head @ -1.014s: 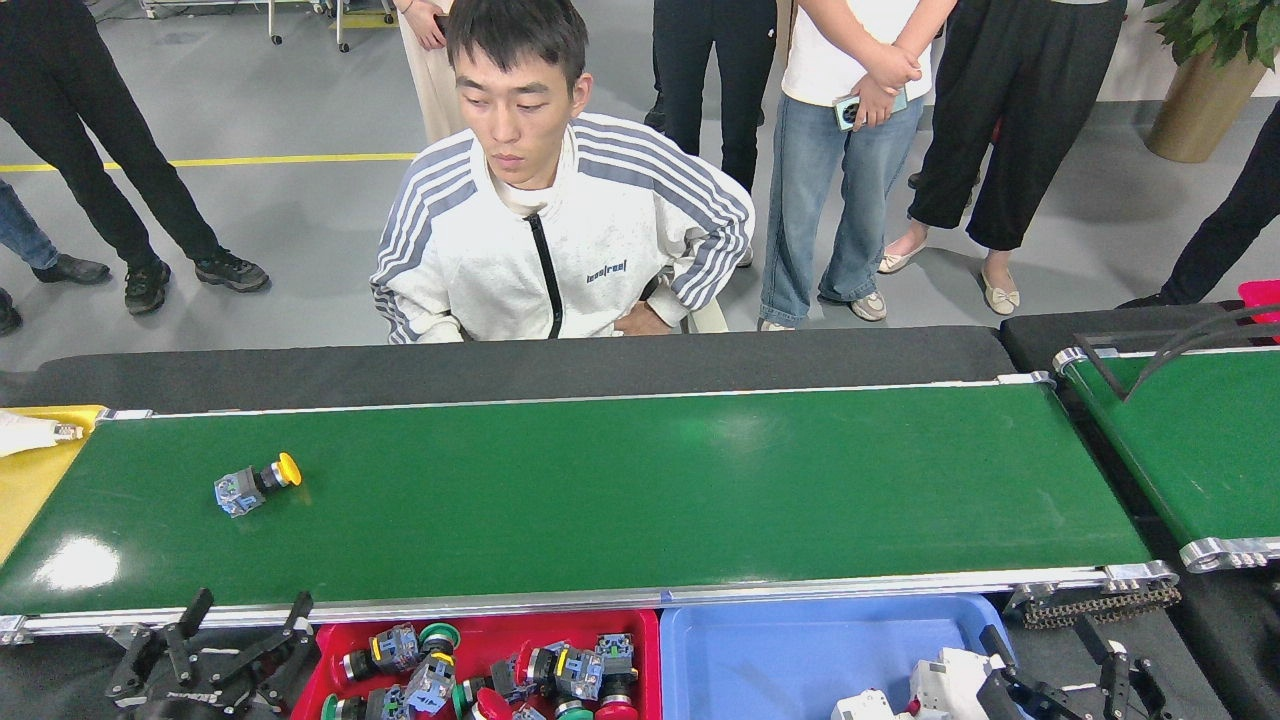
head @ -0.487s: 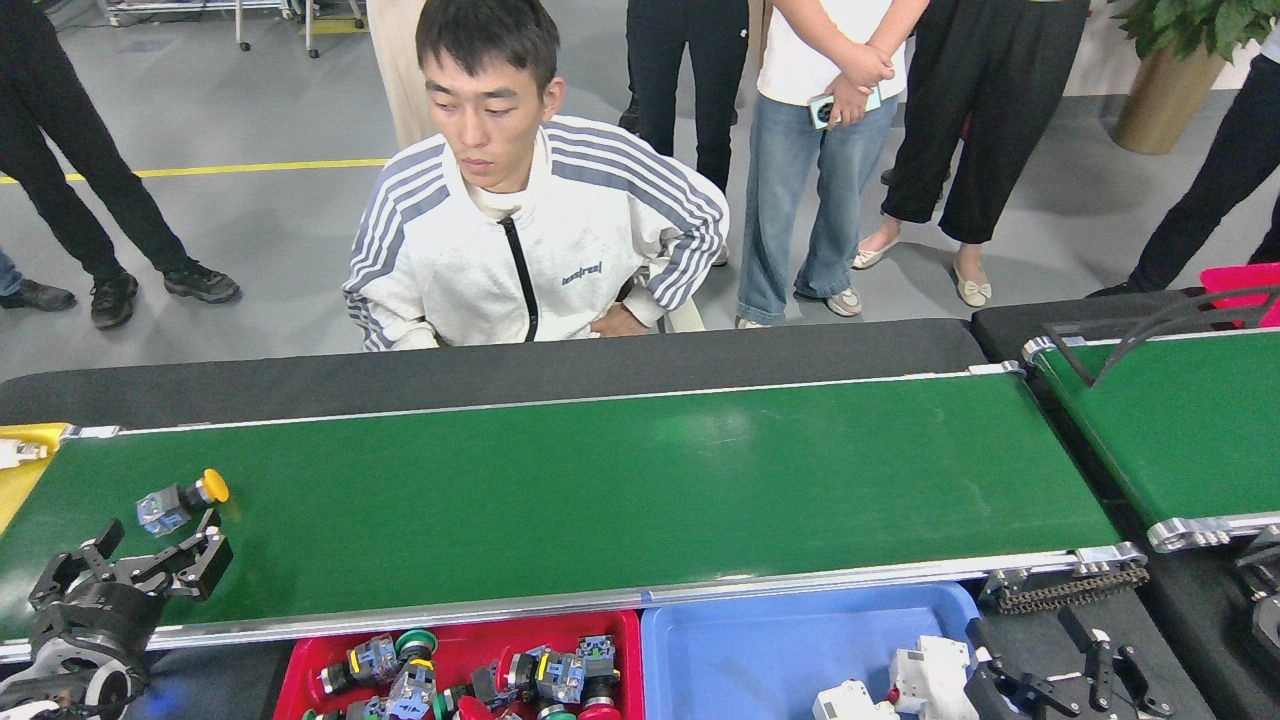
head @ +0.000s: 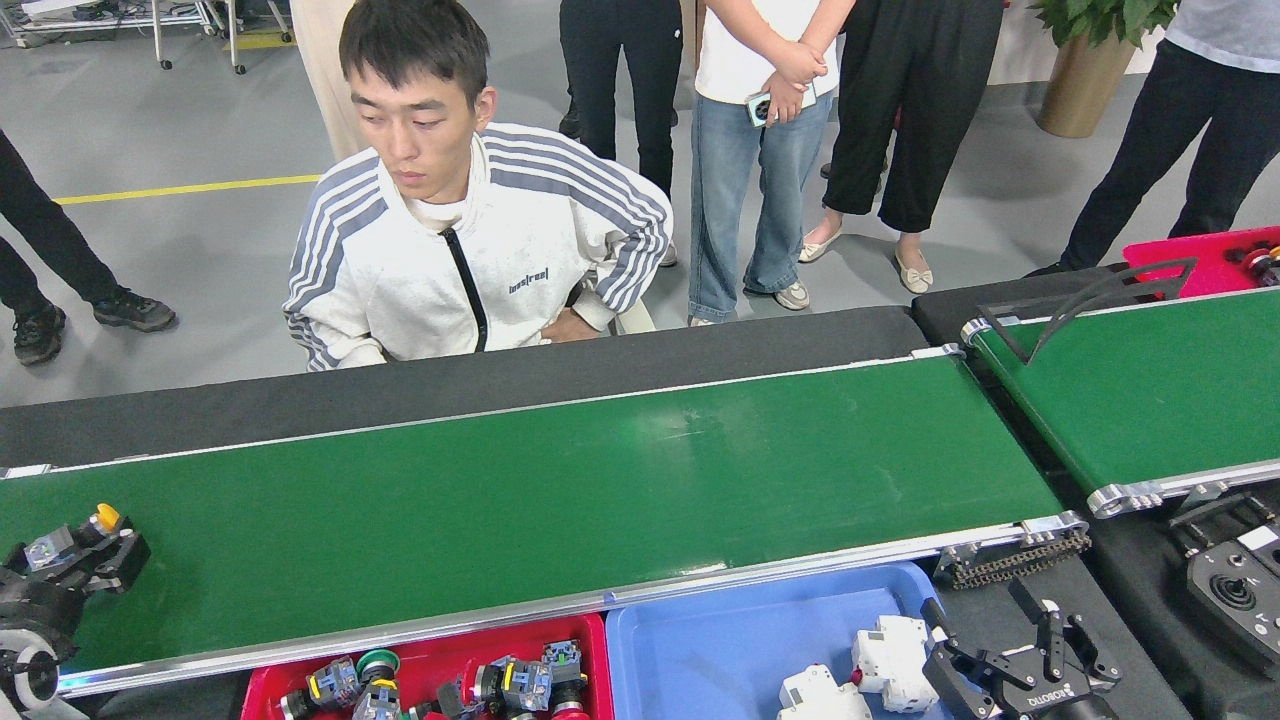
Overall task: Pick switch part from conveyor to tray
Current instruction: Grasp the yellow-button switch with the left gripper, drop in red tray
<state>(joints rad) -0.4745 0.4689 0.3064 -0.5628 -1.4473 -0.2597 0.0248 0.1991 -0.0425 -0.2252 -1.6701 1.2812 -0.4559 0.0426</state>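
**Left gripper at the switch part on the far left of the conveyor**

The conveyor (head: 560,500) runs across the view as a long green belt with silver side rails. At its far left end lies the switch part (head: 62,541), a small grey-blue block with a yellow button on top. The left gripper (head: 75,562) is right at it, black fingers (head: 122,556) on either side of the part. Whether they are pressing on it or only bracketing it cannot be told from this angle.

Below the conveyor's near rail sit two trays side by side. The red tray (head: 430,640) holds a cluster of switch parts with green, yellow and red caps. The blue tray (head: 700,640), to the right of the red one, holds two white parts near its lower right corner.

The right gripper (head: 1030,668) rests low by the blue tray's right edge, its black fingers spread apart and holding nothing.

Beyond the conveyor's far rail a person in a white striped jacket (head: 470,260) sits facing the belt.
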